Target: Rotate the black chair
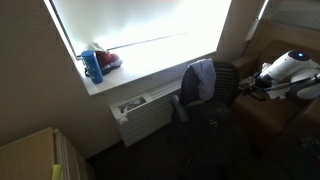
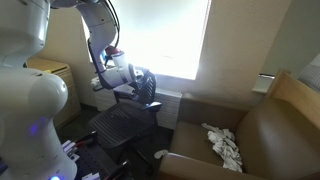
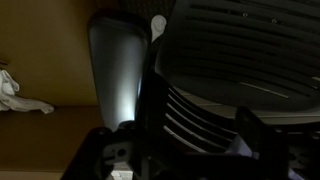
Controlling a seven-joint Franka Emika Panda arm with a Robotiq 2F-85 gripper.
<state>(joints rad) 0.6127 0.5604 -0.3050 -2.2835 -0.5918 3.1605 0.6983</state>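
1. Gripper (image 3: 180,135) sits nearest the lens. It's dark there, but my jaws look apart, with the chair (image 3: 225,85) back edge running up between them. Not clamped, as far as I can see.
2. Chair (image 1: 205,100) stands under the window, just in front of the heater (image 1: 140,110), with a cloth (image 1: 200,78) draped over its back. In both exterior views my gripper (image 1: 243,90) (image 2: 135,85) is at the backrest side of the chair (image 2: 125,120).
3. Step in hand, my read: get purchase on the back edge, then swing it about the swivel. I should close on the frame, not the cloth, which would likely slip. Push sideways along an arc and stay level; pressing inward may slide the whole base instead of turning the seat.
4. Armchair (image 2: 265,135) is just beside, with a rag (image 2: 225,145) on its seat, so watch clearance on that side. Sill (image 1: 150,62) carries a bottle (image 1: 92,66); keep my arm off both.
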